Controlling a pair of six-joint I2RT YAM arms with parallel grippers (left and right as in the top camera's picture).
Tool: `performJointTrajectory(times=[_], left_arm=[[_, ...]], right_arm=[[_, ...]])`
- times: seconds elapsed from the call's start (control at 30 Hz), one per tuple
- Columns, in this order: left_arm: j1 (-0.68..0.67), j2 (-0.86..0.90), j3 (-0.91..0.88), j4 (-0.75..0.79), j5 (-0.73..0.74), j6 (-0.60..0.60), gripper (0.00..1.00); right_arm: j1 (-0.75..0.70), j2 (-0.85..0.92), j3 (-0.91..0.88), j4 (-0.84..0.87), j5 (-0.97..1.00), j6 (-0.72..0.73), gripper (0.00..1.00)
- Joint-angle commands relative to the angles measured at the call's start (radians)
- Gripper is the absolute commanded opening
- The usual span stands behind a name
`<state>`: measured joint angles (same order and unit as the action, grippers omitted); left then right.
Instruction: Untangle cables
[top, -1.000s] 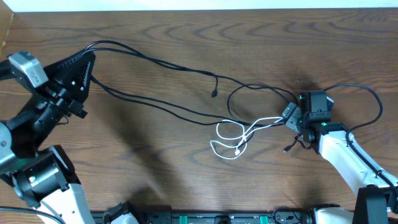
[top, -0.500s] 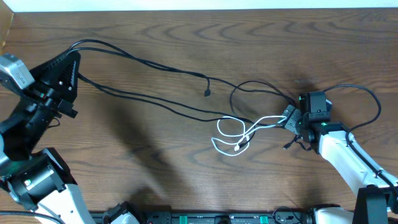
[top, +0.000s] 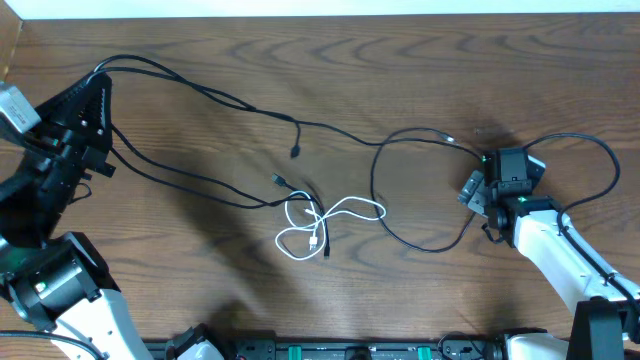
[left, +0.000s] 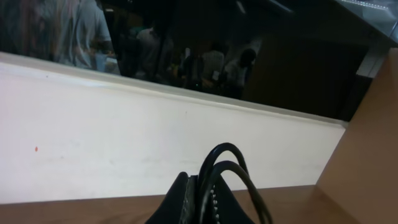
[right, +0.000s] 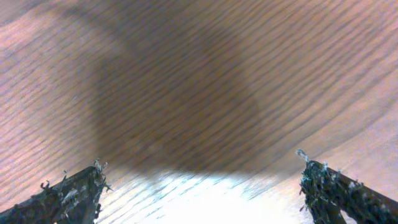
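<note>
The left gripper (top: 98, 78) pinches two black cables (top: 200, 88) that stretch across the wooden table (top: 200, 270) toward a looped white cable (top: 320, 222) at mid-table. The right gripper (top: 474, 190) gapes wide and empty, seemingly just beside another black cable loop (top: 375, 180).

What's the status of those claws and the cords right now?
Left claw shut on two black cables, far left. Right claw open, empty, over the table. White cable loose mid-table, one black cable crossing its loops. Nothing blocking.
</note>
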<state>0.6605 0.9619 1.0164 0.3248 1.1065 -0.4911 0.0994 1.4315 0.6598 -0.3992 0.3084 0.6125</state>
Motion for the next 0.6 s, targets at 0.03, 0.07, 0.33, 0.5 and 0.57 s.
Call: performJointTrajectory(times=[0.03, 0.07, 0.33, 0.5, 0.57], left_arm=[[0.003, -0.002, 0.035, 0.01, -0.031, 0.0, 0.08], [0.003, -0.002, 0.035, 0.01, -0.037, 0.0, 0.08], [0.003, 0.006, 0.035, 0.006, -0.046, -0.001, 0.08], [0.003, 0.013, 0.035, -0.04, -0.046, -0.001, 0.08], [0.003, 0.014, 0.035, -0.04, -0.046, -0.001, 0.08]], right_arm=[[-0.009, 0.0, -0.001, 0.007, 0.032, -0.035, 0.99], [-0.009, 0.0, -0.001, 0.007, 0.037, -0.05, 0.99], [-0.009, 0.0, -0.001, 0.06, -0.238, -0.237, 0.99], [-0.006, 0.0, -0.001, 0.2, -0.959, -0.615, 0.99], [-0.006, 0.0, -0.001, 0.224, -1.059, -0.644, 0.99]])
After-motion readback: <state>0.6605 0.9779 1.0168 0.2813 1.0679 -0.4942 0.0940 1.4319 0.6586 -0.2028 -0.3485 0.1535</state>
